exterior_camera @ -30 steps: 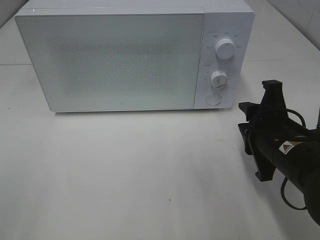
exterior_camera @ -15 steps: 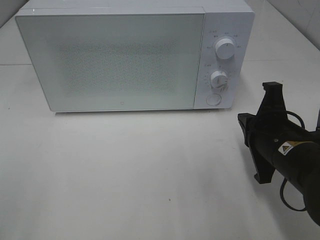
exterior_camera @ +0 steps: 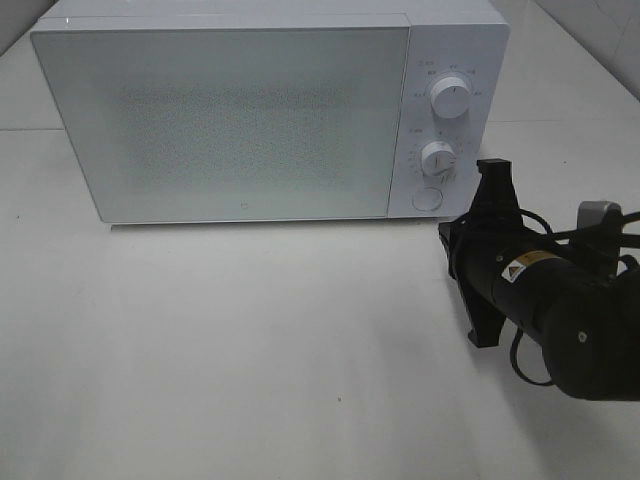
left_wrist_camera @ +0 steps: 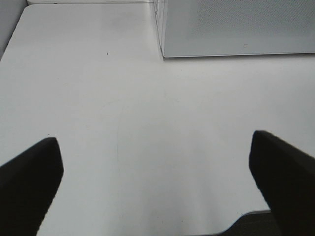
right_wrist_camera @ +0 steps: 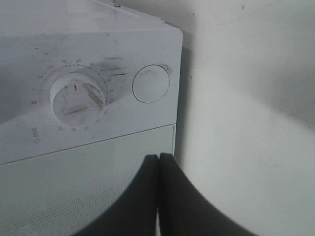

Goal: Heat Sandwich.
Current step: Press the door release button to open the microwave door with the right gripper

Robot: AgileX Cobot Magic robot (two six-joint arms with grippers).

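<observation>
right gripper [right_wrist_camera: 158, 161], pinched closed on nothing, is now sitting closer to the microwave [exterior_camera: 230, 120], round button [exterior_camera: 428, 199] at its 12 o'clock.

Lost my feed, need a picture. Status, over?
Right gripper shut, empty, facing round button. Left gripper open, empty. Sandwich not in view; microwave door closed.

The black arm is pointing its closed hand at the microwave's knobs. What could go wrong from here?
The right hand, shut, points near the round button beside the lower dial; a slight miss could knock the dial instead. A firm push might slide the microwave on the smooth table. The door is closed and no sandwich is in view, so it might run empty.
</observation>
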